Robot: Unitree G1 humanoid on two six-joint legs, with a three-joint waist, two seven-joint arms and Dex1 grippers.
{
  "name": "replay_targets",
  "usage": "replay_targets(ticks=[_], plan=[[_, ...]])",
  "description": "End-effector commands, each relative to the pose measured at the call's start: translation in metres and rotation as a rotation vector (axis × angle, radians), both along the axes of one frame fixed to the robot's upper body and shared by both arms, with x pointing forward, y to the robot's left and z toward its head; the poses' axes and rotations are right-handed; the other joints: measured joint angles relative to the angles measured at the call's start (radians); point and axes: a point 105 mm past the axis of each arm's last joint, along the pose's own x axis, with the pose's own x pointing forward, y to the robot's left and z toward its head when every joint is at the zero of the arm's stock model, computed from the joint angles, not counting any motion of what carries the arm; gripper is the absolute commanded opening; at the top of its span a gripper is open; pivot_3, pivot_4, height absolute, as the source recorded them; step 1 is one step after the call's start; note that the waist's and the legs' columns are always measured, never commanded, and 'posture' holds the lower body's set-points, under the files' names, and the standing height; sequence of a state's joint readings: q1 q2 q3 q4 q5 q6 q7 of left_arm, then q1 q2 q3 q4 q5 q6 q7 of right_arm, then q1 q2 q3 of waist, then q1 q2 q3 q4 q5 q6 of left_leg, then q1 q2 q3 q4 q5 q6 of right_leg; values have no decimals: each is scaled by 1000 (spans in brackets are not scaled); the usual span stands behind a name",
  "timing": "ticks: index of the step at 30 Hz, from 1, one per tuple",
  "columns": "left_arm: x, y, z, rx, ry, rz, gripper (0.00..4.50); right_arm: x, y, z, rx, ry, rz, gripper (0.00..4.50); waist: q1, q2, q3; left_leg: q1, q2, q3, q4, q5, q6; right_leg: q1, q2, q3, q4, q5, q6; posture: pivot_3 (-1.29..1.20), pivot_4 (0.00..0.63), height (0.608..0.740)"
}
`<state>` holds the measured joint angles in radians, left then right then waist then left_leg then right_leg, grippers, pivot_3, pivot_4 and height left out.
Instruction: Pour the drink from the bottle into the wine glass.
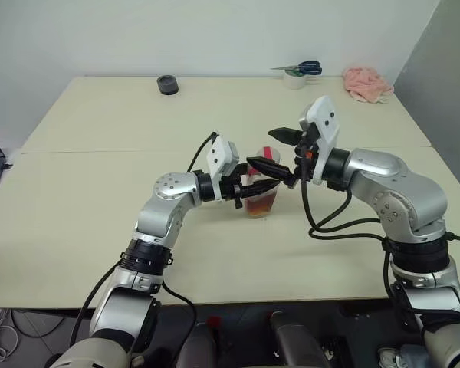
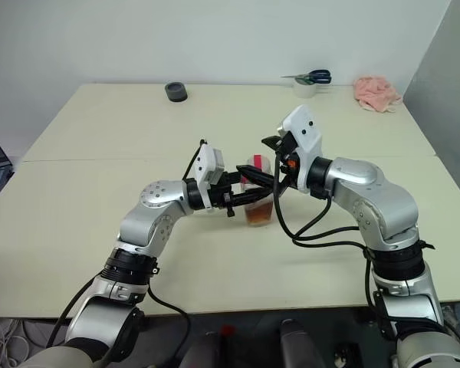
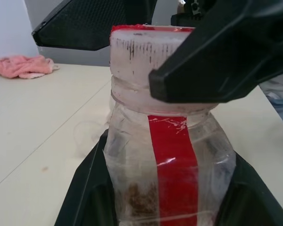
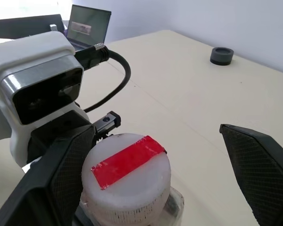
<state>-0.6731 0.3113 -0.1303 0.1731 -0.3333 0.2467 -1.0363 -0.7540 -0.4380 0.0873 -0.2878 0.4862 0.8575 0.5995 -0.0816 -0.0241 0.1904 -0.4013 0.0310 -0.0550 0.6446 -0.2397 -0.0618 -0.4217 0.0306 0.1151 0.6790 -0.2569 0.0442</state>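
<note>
1. Here, the bottle (image 1: 261, 193) is stood upright on the table (image 1: 100, 199), near its middle; it is clamped around its body by the left gripper (image 1: 254, 186).
2. The drink (image 1: 261, 204) is seen low in the bottle.
3. The right gripper (image 4: 151, 183) is spread wide at the cap (image 4: 127, 176); one finger (image 4: 56, 183) is set against it; the other is held well apart.

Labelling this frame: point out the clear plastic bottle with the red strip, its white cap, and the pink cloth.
Clear plastic bottle with red strip (image 3: 172, 174): left wrist view, on the strip.
White cap (image 4: 127, 181): right wrist view, top.
Pink cloth (image 1: 366, 83): left eye view, middle.
</note>
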Motion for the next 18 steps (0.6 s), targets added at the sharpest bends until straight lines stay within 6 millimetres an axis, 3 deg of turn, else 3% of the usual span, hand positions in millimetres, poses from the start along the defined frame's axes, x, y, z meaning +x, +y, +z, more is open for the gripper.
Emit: replay_targets(ticks=[1,18], plan=[[-3,-1,20,-36,-81,-18,1796,1,-1,5,11,-31,-20,4500,0,0,0,0,0,0,0,0,0,0,0,0,0,0,0,0,150,740],[-1,5,21,-36,-87,14,1796,0,-18,3,65,36,31,4500,0,0,0,0,0,0,0,0,0,0,0,0,0,0,0,0,150,740]])
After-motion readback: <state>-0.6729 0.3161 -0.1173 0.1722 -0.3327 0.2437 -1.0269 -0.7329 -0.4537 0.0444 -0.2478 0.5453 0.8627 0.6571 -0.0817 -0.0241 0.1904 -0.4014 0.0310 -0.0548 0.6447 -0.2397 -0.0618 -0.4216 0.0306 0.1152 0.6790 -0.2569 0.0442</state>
